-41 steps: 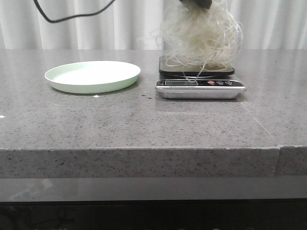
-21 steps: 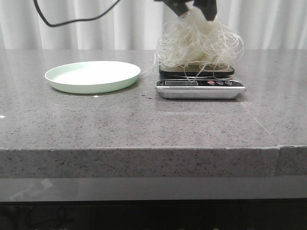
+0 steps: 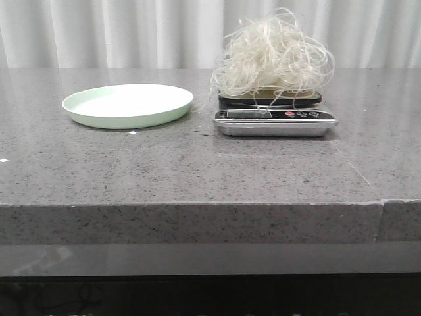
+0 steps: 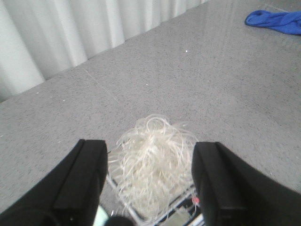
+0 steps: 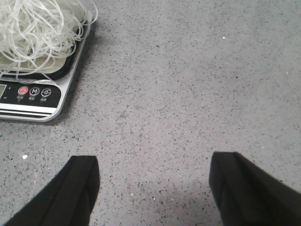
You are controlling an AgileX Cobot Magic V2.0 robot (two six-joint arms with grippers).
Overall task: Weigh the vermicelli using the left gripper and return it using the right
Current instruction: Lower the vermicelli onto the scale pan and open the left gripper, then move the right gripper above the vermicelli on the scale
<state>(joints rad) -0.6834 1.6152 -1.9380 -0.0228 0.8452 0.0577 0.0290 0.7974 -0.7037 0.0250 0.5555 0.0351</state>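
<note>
The vermicelli (image 3: 273, 56) sits heaped on the scale (image 3: 275, 116), a loose pale tangle piled on the dark weighing pad, with a few strands spilling over the pad's edges and one drooping down across the display strip. Nothing grips it. The scale stands on the grey speckled table (image 3: 197, 164), its silver front showing a narrow display and a red button beside two dark ones.

Beside the scale, on the left-arm side and just apart from it, lies the pale green plate (image 3: 127, 105), with nothing on it.

The left tool (image 4: 150, 181) hangs above the scale with its two black fingers (image 4: 82, 183) spread wide, the vermicelli (image 4: 153, 167) showing in the gap below them and touching neither. A corner of the scale (image 4: 181, 216) peeps out under the strands. Well away from the scale, a blue cloth (image 4: 277, 21) lies on the table.

The right tool (image 5: 155, 188) is also spread wide, holding nothing, over bare table beside the scale (image 5: 40, 92) on the side away from the plate. From there the scale's buttons and the edge of the vermicelli (image 5: 37, 30) are in sight.
</note>
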